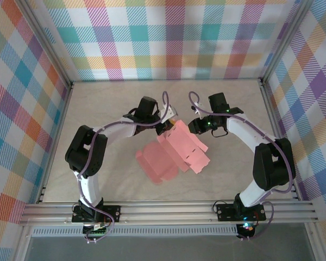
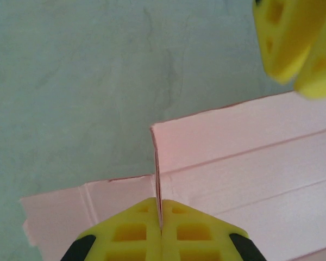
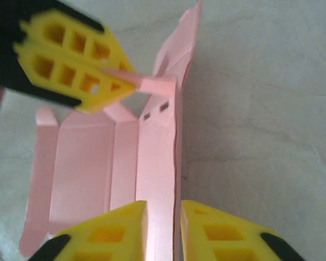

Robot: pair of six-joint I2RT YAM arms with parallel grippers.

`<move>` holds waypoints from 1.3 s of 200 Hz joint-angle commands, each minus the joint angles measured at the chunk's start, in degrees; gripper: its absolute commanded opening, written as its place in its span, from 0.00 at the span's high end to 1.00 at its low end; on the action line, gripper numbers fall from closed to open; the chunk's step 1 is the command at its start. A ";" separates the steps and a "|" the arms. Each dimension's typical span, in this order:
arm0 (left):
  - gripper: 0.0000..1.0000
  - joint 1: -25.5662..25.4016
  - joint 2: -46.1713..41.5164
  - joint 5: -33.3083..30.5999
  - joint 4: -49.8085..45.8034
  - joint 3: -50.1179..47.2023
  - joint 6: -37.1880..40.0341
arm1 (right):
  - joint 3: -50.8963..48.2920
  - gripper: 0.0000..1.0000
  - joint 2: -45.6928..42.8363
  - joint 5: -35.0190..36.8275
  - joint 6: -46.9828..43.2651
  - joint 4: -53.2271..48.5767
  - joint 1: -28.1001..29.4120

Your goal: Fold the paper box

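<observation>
The paper box [image 1: 176, 153] is a salmon-pink die-cut sheet, partly folded, lying mid-table between both arms. My left gripper [image 1: 167, 122] is at its far edge. In the left wrist view the left gripper [image 2: 161, 220] is shut on a thin upright flap of the paper box [image 2: 250, 163]. My right gripper [image 1: 195, 126] stands at the sheet's far right. In the right wrist view the right gripper [image 3: 164, 206] has its jaws slightly apart around a raised wall of the paper box [image 3: 87, 163], with a sliver of gap at the right finger. The left gripper [image 3: 125, 82] pinches a flap there.
The pale table [image 1: 108, 109] is fenced by an aluminium frame, with a rail [image 1: 168, 209] along the near edge and checkered cloth walls [image 1: 22, 109] around it. Bare table lies left, right and behind the sheet.
</observation>
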 commanded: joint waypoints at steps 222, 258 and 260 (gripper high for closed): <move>1.00 -4.31 0.47 -16.29 54.96 -26.72 -16.54 | -4.74 0.80 -4.30 14.24 -12.95 3.29 6.50; 1.00 -4.29 0.46 -16.60 54.29 -26.30 -16.68 | -4.77 0.84 -3.42 14.59 -13.08 2.90 6.76; 1.00 -4.28 0.44 -16.57 54.16 -26.32 -16.68 | -4.76 0.84 -3.35 14.59 -13.10 2.93 6.74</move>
